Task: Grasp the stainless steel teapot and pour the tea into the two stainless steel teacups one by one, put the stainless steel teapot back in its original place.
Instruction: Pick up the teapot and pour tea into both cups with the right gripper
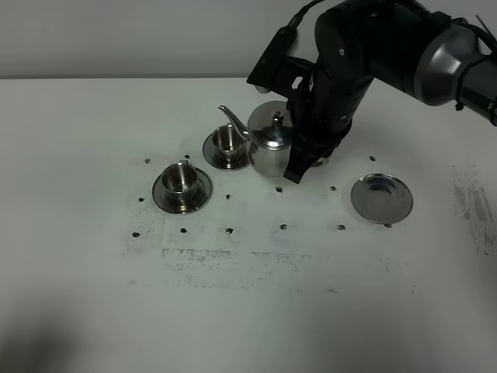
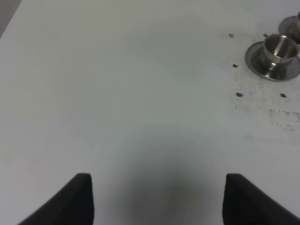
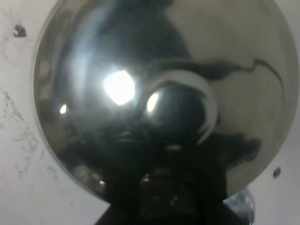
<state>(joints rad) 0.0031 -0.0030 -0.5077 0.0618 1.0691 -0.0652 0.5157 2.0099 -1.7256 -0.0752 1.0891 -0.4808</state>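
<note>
High overview; left wrist well above table (teacup shared); right wrist atop teapot.

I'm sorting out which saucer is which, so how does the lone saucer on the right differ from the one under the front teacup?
The lone saucer is bare; the front teacup's saucer carries a teacup. The lone saucer lies right of the teapot, the front teacup's saucer left of it. Both are round, shiny steel.

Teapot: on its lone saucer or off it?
Off it. The lone saucer lies bare on the right; the teapot is apart from it, to the left, beside the far teacup.
</note>
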